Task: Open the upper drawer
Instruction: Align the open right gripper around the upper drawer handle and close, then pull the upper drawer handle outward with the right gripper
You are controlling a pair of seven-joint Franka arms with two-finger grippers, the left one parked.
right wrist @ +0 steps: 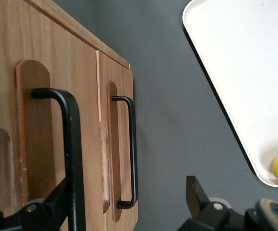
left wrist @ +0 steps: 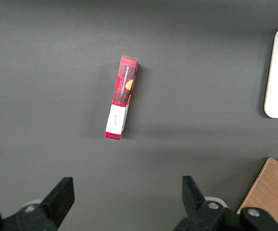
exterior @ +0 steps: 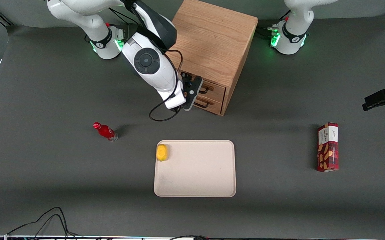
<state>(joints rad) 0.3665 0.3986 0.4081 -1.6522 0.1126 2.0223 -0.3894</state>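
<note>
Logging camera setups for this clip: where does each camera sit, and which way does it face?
Front view: high, looking down at the table, cabinet and both arms; the pincer sits in front of the upper drawer.
Left wrist view: on the parked arm, facing down at the snack box; its own fingers show.
Right wrist view: on the working arm, close to the drawer fronts; open fingers straddle the upper drawer's handle.
Shared: tray in all three; lemon in front and right wrist.
</note>
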